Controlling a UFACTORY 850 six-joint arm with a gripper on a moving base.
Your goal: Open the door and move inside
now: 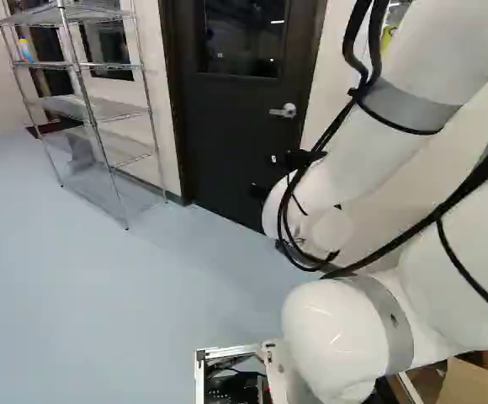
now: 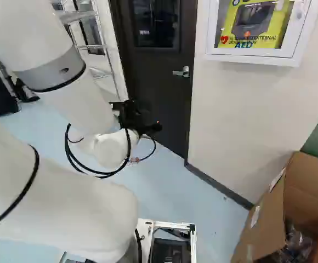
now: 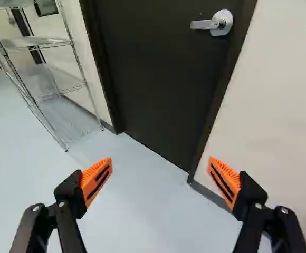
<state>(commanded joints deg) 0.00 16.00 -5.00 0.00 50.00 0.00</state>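
The gripper (image 2: 140, 121) hangs in front of the dark door (image 2: 162, 90) in the right base view, a stretch short of it. In the wrist view the gripper (image 3: 159, 179) stands open, its orange-padded fingers wide apart with nothing between them. Ahead of it is the door (image 3: 158, 79), shut in its dark frame. The silver lever handle (image 3: 213, 23) sits near the door's edge beside the pale wall, well beyond the fingers and touched by nothing. The same handle (image 1: 284, 111) shows clear of the arm in the left base view. A window fills the door's upper part.
A wire shelf rack (image 1: 92, 118) stands against the wall beside the door. On the door's other side, a white AED cabinet (image 2: 257, 53) hangs on the wall. An open cardboard box (image 2: 266, 219) with bagged contents sits at the right of the right base view.
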